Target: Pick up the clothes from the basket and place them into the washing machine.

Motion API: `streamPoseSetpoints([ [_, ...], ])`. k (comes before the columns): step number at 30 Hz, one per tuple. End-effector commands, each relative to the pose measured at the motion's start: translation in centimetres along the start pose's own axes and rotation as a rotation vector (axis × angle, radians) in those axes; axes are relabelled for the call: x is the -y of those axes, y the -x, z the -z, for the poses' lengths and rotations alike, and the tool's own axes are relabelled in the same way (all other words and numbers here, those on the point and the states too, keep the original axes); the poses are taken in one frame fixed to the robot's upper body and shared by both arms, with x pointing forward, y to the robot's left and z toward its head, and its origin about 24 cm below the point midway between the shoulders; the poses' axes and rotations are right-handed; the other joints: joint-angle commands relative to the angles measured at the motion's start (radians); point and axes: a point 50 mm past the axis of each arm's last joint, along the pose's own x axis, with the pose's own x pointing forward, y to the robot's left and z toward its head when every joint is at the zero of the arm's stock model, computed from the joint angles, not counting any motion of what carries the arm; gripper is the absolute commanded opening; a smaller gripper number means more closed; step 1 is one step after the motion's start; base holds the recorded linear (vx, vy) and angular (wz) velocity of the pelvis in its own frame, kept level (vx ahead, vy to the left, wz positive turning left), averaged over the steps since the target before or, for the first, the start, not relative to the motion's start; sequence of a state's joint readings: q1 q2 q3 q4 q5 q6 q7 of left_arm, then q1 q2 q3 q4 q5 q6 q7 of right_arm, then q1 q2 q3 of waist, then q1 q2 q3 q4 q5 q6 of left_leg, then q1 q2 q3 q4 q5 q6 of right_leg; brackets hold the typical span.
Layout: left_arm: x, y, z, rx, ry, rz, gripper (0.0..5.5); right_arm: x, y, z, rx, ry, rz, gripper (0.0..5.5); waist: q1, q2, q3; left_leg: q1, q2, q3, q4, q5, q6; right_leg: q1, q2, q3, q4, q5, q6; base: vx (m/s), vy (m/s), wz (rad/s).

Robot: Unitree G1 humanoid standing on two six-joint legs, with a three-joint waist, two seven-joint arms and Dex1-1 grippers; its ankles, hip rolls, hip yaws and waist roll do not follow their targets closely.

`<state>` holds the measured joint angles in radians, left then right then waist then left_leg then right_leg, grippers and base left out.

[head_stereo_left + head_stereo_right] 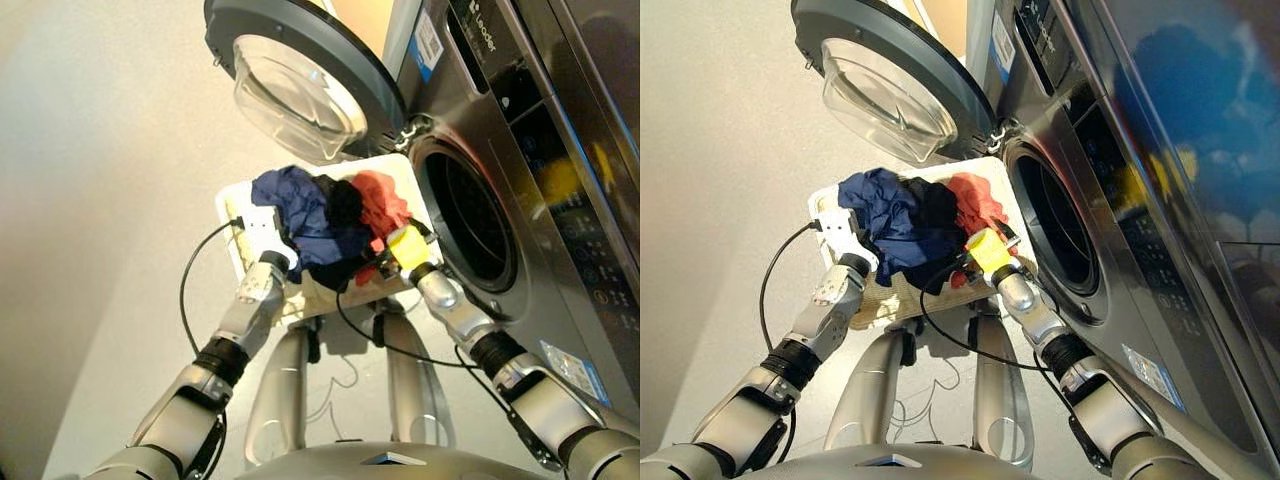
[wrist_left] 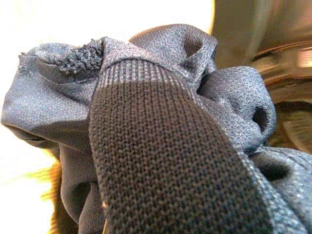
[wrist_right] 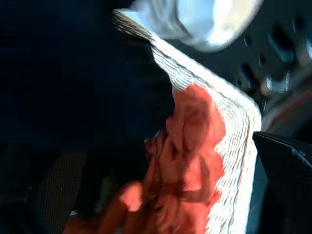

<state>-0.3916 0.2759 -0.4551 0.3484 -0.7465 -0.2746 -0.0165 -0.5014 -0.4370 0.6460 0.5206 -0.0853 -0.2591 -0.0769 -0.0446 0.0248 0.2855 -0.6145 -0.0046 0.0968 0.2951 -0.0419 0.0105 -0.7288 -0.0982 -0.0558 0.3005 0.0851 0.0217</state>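
A pale floor [image 1: 110, 200] runs beneath everything. Nearest, the left claw [image 1: 270, 250] and right claw [image 1: 400, 262] sit at the basket [image 1: 232, 200]; whether either is clenched cannot be told. The navy garment [image 1: 300, 215], black garment [image 1: 345, 200] and coral garment [image 1: 380, 200] lie heaped inside, probably light and limp; bunched folds are best pinched. Beyond, the washing machine [image 1: 560, 130] gapes, its door [image 1: 300, 70] swung open beyond the basket, possibly obstructing lifts.

The clothes [image 1: 325, 225] lie in the basket [image 1: 232, 205], left of the washing machine [image 1: 520, 150], below its door [image 1: 300, 75].
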Motion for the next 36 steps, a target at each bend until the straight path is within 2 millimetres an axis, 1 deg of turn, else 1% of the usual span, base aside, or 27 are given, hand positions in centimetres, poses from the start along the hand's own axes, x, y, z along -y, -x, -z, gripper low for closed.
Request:
streamPoseSetpoints([
  [1,1.8,0.0,-1.9,0.114,0.068,0.092,0.00,0.4,-0.6,-2.6,0.150,0.150,-0.009,5.50,0.002,0.044,-0.054,-0.006,-0.033,-0.057,-0.012,0.017,-0.002,0.092,0.013,-0.024,-0.038,-0.039,0.058,0.000,0.000,0.000],
  [4,2.9,-0.2,-2.4,0.132,0.105,0.135,0.00,0.6,-1.0,-4.0,0.223,0.252,-0.015,5.50,0.006,0.054,-0.060,-0.001,-0.035,-0.054,-0.015,0.017,0.001,0.096,0.013,-0.021,-0.039,-0.040,0.057,0.000,0.000,0.000],
  [6,3.3,-0.1,-2.3,0.126,0.125,0.144,0.00,0.6,-1.1,-5.5,0.301,0.345,-0.026,5.50,0.008,0.057,-0.063,0.002,-0.033,-0.054,-0.018,0.018,0.002,0.097,0.015,-0.019,-0.040,-0.041,0.058,0.000,0.000,0.000],
  [12,5.0,-0.5,-1.9,0.097,0.184,0.218,0.00,0.1,-1.9,-7.4,0.393,0.498,-0.082,5.50,0.014,0.059,-0.070,-0.007,-0.032,-0.055,-0.017,0.020,0.004,0.085,0.019,-0.017,-0.035,-0.041,0.055,0.000,0.000,0.000],
  [17,7.0,-0.6,-1.9,0.073,0.234,0.318,0.00,-0.1,-3.1,-7.4,0.376,0.589,-0.114,5.50,0.016,0.061,-0.079,-0.018,-0.034,-0.062,-0.014,0.020,0.005,0.079,0.021,-0.020,-0.036,-0.041,0.053,0.000,0.000,0.000],
  [21,8.3,-0.5,-2.7,0.088,0.282,0.392,0.00,0.2,-3.8,-7.4,0.349,0.613,-0.080,5.50,0.021,0.062,-0.085,-0.024,-0.034,-0.065,-0.014,0.021,0.005,0.075,0.021,-0.021,-0.038,-0.040,0.052,0.000,0.000,0.000],
  [22,8.5,-0.4,-2.6,0.082,0.294,0.400,0.00,0.2,-3.9,-7.4,0.343,0.603,-0.066,4.55,0.021,0.062,-0.087,-0.027,-0.034,-0.066,-0.013,0.021,0.006,0.073,0.021,-0.023,-0.039,-0.040,0.052,0.000,0.000,0.000],
  [24,8.8,-0.2,-2.8,0.081,0.304,0.421,0.00,0.5,-4.3,-7.3,0.319,0.586,-0.036,0.00,0.024,0.062,-0.089,-0.030,-0.034,-0.068,-0.015,0.022,0.005,0.072,0.021,-0.024,-0.042,-0.038,0.052,0.000,0.000,0.000],
  [31,9.4,0.4,-2.9,0.060,0.311,0.482,0.00,1.2,-4.5,-6.9,0.275,0.497,0.044,0.00,0.029,0.061,-0.089,-0.033,-0.031,-0.067,-0.015,0.023,0.006,0.071,0.019,-0.024,-0.046,-0.035,0.053,0.000,0.000,0.000],
  [32,9.4,0.5,-2.8,0.056,0.312,0.488,0.73,1.3,-4.5,-6.9,0.274,0.487,0.051,0.00,0.029,0.061,-0.089,-0.031,-0.031,-0.067,-0.016,0.024,0.006,0.071,0.019,-0.025,-0.047,-0.034,0.054,0.000,0.000,0.000],
  [33,9.3,0.5,-2.8,0.056,0.314,0.485,2.72,1.4,-4.5,-6.8,0.269,0.479,0.058,0.00,0.030,0.060,-0.089,-0.032,-0.031,-0.067,-0.016,0.024,0.006,0.071,0.019,-0.024,-0.046,-0.035,0.054,0.000,0.000,0.000],
  [34,9.1,0.5,-2.7,0.055,0.313,0.478,5.50,1.5,-4.4,-6.7,0.262,0.465,0.066,0.00,0.029,0.060,-0.089,-0.032,-0.031,-0.066,-0.016,0.024,0.006,0.069,0.019,-0.024,-0.045,-0.034,0.054,0.000,0.000,0.000],
  [36,8.7,0.5,-2.5,0.054,0.324,0.459,5.50,1.7,-4.1,-6.2,0.244,0.429,0.089,0.00,0.027,0.059,-0.089,-0.035,-0.031,-0.065,-0.014,0.023,0.006,0.066,0.018,-0.024,-0.044,-0.033,0.054,0.000,0.000,0.000],
])
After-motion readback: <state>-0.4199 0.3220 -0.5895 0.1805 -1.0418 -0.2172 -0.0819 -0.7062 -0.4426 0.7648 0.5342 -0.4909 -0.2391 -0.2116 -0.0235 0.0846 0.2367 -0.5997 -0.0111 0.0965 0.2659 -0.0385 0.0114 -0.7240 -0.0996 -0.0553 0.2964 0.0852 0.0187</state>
